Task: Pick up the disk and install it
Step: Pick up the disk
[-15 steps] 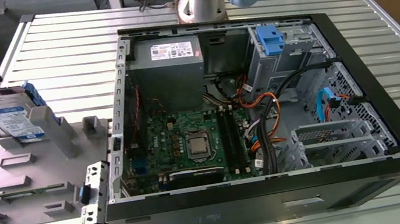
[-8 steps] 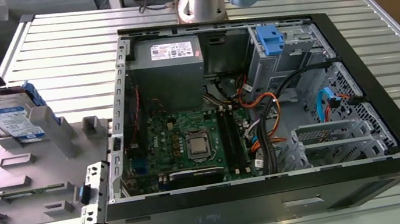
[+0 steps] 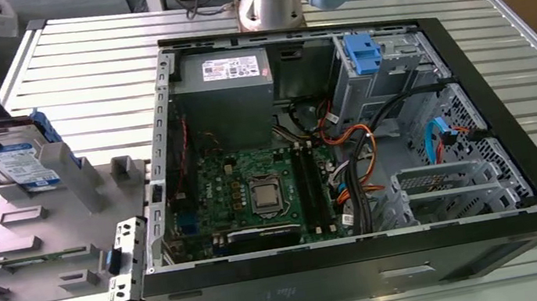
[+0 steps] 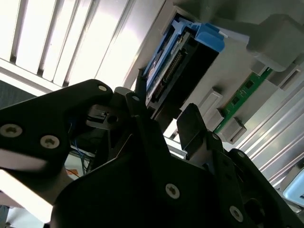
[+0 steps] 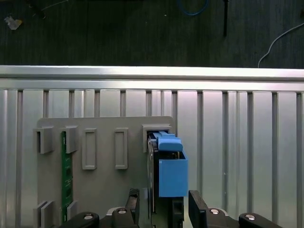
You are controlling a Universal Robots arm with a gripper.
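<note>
While the fingers (image 5: 196, 205) stand spread either side of the disk (image 5: 172, 175), it sits upright in the grey holder's (image 5: 102, 190) slot, a green memory stick (image 5: 66, 175) slotted nearby. A skewed lift could jam it there, I'd say; at the holder's three o'clock in the exterior view, the open computer case (image 3: 318, 278) holds boards and cables.

silver disk (image 3: 23, 163), blue bracket (image 5: 172, 176), grey fixture (image 3: 47, 257)

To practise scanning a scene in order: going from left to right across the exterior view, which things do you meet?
disk → power supply → blue bracket → blue cable
</note>
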